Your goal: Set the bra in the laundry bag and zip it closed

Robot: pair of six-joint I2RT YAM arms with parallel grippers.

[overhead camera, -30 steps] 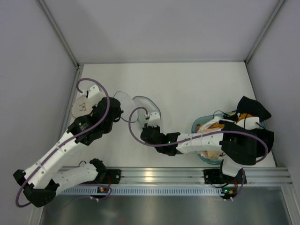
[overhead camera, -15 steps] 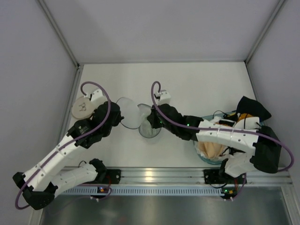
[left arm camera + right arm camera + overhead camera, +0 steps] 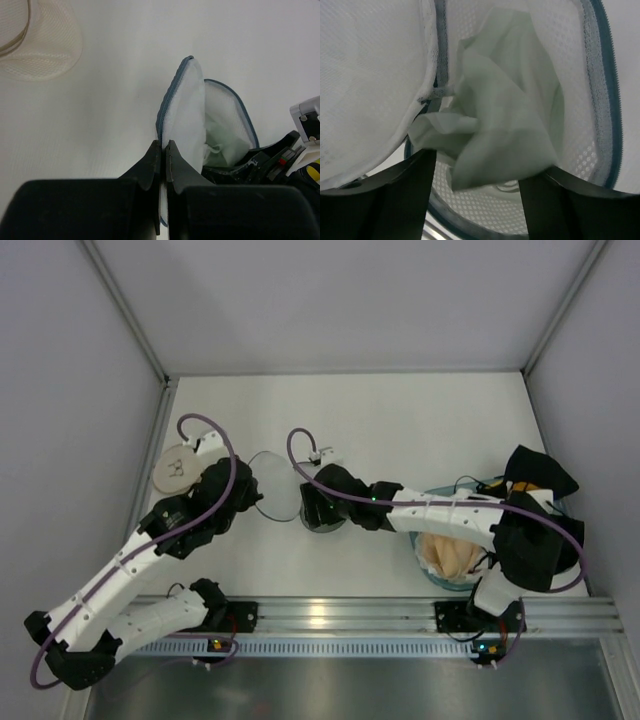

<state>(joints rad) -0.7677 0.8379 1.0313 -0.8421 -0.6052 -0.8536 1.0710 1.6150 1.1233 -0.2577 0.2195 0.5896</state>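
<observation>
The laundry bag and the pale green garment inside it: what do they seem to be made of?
The laundry bag: thin white mesh, probably synthetic. Small regular holes show, and it is half see-through. Its rim looks like blue-grey woven tape with fine zipper teeth. The garment: soft, thin, matte cloth, which crumples into loose folds. The fibre cannot be told.

Laundry bag [image 3: 365,75]: white dotted mesh, grey-blue zip edging. Bra [image 3: 505,115], ahead of right gripper [image 3: 480,167] fingers [image 3: 385,200]: pale mint, plain. Fingers black.
</observation>
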